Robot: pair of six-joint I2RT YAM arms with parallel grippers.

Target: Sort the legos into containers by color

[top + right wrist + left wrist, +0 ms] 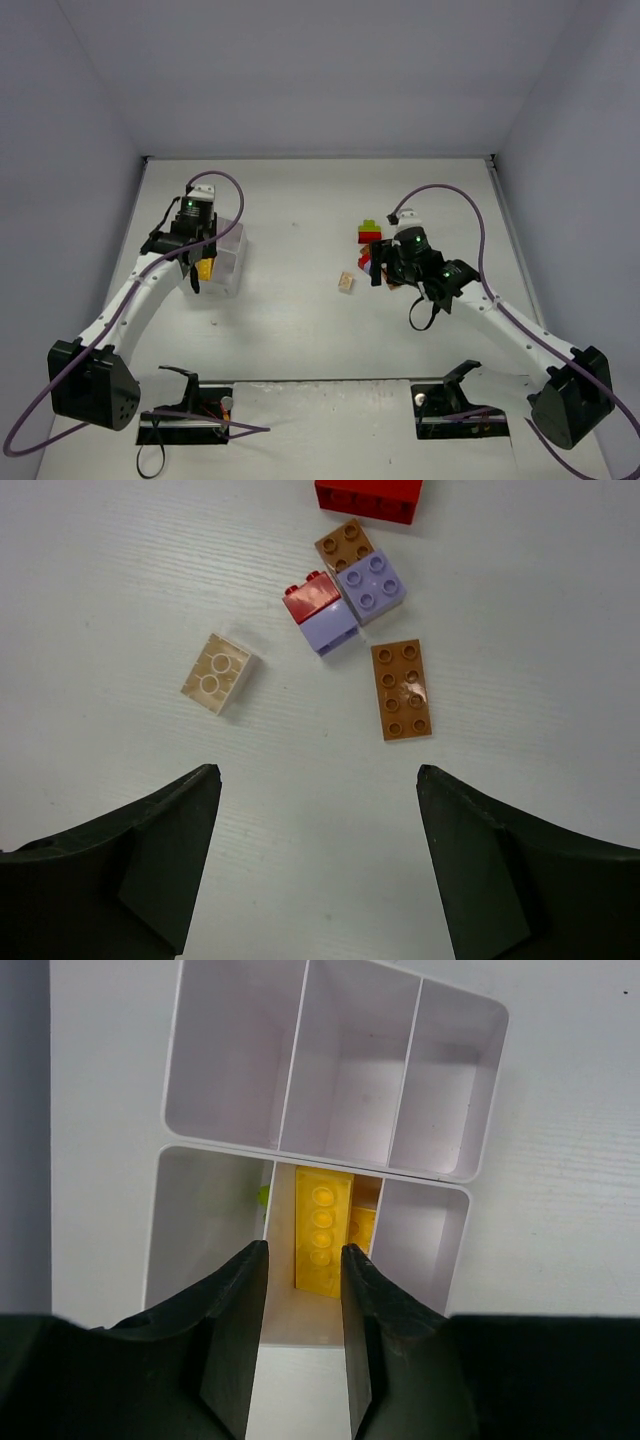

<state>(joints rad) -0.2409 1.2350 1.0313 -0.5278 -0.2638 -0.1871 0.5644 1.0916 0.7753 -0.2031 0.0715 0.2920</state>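
The left gripper [303, 1250] is hovering open over the tray's [488, 1070] colour-sorted yellow lego [322, 1225], while the wide-open right gripper [318, 772] is seemingly lining up unsorted legos [401, 688].

White table [300, 200], matte, with a fine grain visible in the wrist views. Plain pale grey-lilac walls on three sides: far wall [320, 70], left wall [60, 200], right wall [580, 180]. Thin dark line [320, 157] along the far table edge, possibly a gap. Light is even and shadows are soft.
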